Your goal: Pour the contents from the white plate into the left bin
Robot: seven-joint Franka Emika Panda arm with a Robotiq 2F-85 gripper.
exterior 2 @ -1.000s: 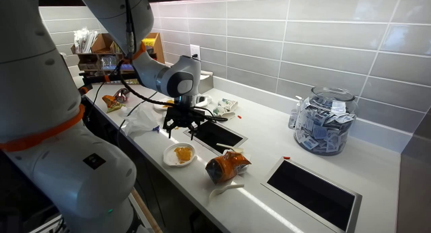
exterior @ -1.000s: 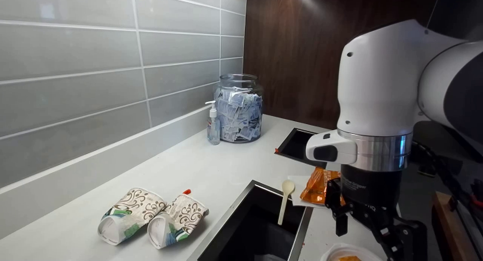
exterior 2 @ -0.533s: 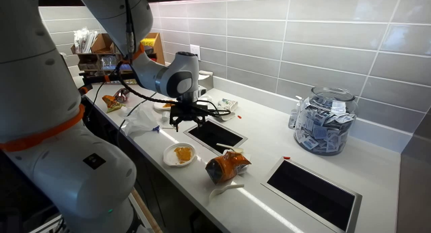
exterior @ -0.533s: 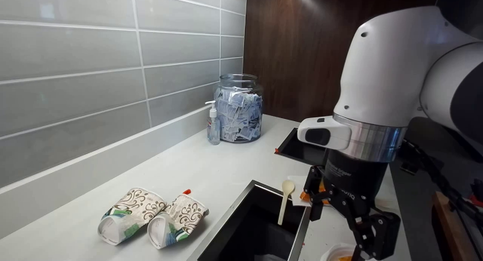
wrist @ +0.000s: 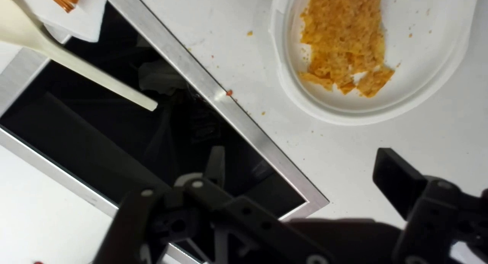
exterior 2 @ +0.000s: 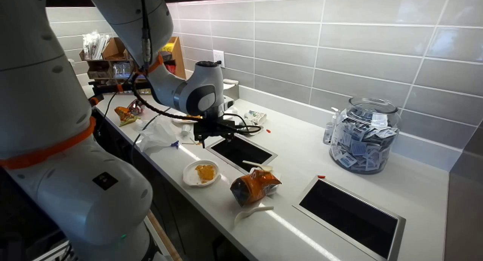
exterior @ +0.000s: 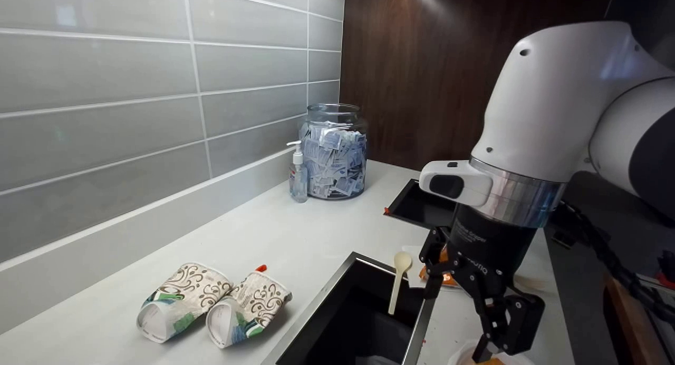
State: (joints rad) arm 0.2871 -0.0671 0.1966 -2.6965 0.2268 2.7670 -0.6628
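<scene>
Round white plate (exterior 2: 191, 174), level, bearing broken orange chips (exterior 2: 206, 173), at near side of dark, rectangular, metal-framed left bin (exterior 2: 245, 151)

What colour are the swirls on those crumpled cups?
Brown; the cups show best in an exterior view.

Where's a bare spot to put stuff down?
Bare counter lies between the cups, the pump bottle, the left bin and the other bin. Mind the red bit by the cups. By the left bin it's crowded: plate, chip bag, a spoon over its edge, and the open gripper above.
</scene>
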